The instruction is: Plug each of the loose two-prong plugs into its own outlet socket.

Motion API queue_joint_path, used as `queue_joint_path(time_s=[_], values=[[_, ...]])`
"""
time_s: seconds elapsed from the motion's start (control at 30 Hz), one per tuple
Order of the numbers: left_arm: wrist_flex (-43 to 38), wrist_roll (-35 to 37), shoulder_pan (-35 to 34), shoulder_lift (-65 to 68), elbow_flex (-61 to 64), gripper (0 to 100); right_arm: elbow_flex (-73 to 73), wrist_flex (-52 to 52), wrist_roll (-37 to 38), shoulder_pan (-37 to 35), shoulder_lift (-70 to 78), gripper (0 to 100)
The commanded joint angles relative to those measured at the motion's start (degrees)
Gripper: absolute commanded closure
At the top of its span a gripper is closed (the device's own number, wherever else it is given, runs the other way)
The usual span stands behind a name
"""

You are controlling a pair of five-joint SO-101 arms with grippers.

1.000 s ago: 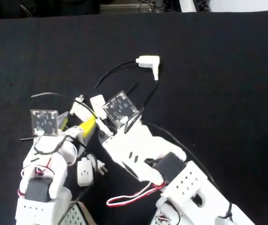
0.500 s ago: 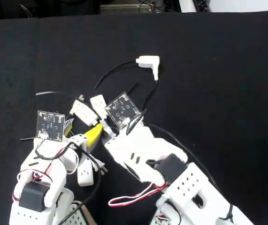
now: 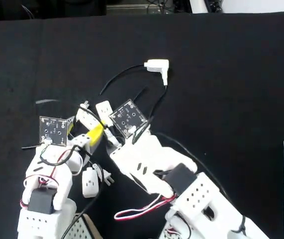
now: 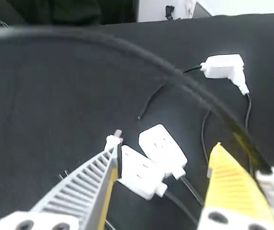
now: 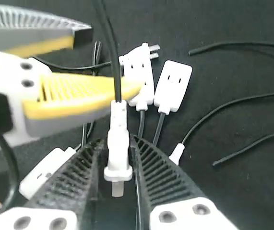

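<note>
1. The left gripper (image 4: 166, 151) is held spread wide with nothing grasped, its grey and yellow fingers set to either side above two white sockets.
2. The first socket (image 4: 139, 171) and the second socket (image 4: 161, 149) are laid side by side on the black table (image 3: 231, 124).
3. The right gripper (image 5: 117, 143) is clenched on a white held plug (image 5: 119, 160), just short of the sockets, beside the left gripper's yellow finger.
4. A far plug (image 3: 156, 65) is laid well apart, farther back on the table.
5. A near plug (image 3: 88, 181) is laid beside the left arm.
</note>
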Motion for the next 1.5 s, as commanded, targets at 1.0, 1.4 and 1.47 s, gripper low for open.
queue_joint_path(time_s=[1.0, 1.4, 1.47], values=[[12.6, -0.5, 14.1, -0.4, -13.9, 75, 2.3, -2.8, 0.0, -0.3, -0.1, 98.7], [12.2, -3.2, 5.5, -0.4, -14.4, 75, 2.9, -2.7, 0.0, 1.1, -0.1, 98.7], [12.7, -3.2, -0.2, -0.4, -14.8, 75, 2.6, -2.7, 0.0, 3.4, -0.1, 98.7]])
